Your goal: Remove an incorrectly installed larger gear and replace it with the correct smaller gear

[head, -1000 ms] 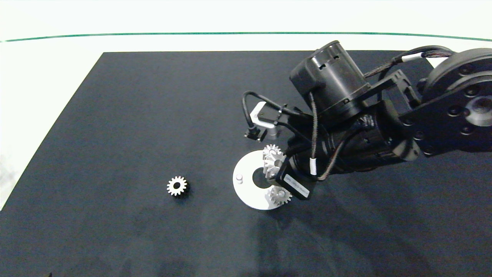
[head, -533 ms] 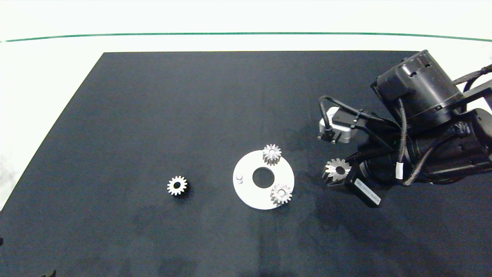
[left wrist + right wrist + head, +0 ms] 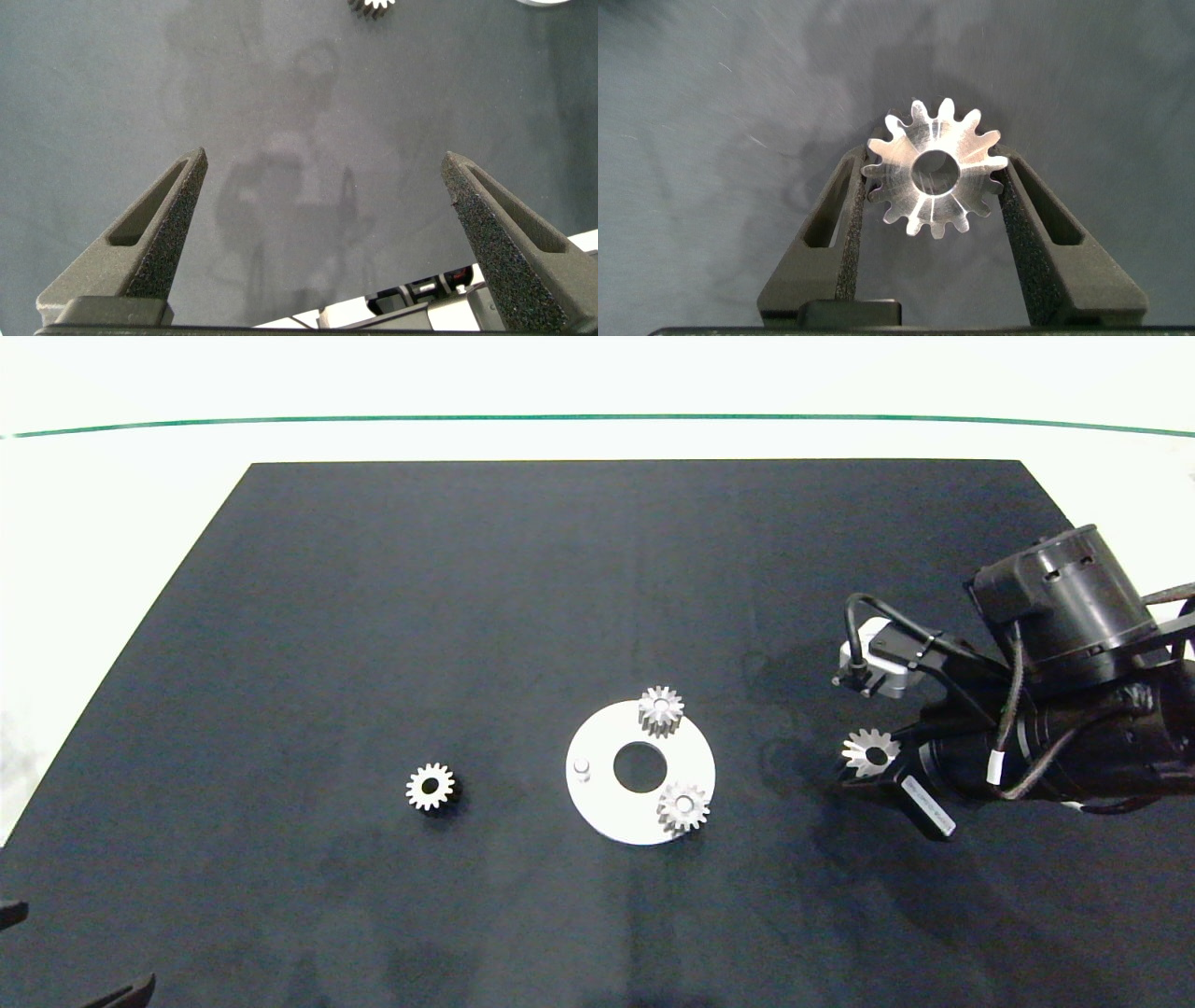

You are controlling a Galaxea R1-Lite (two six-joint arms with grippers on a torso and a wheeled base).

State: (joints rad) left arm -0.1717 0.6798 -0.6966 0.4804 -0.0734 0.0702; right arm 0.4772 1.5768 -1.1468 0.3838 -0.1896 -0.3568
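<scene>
Where head view hides fingers, wrist shows right gripper (image 3: 936,191) pinching larger gear (image 3: 936,168) — left gripper (image 3: 327,201) spread.

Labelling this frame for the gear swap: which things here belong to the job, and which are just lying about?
Job:
- larger gear, clamped in the right gripper
- smaller gear, loose on the mat
- white disc with a bare peg

Lying about:
- two mounted gears
- left gripper, jaws open
</scene>
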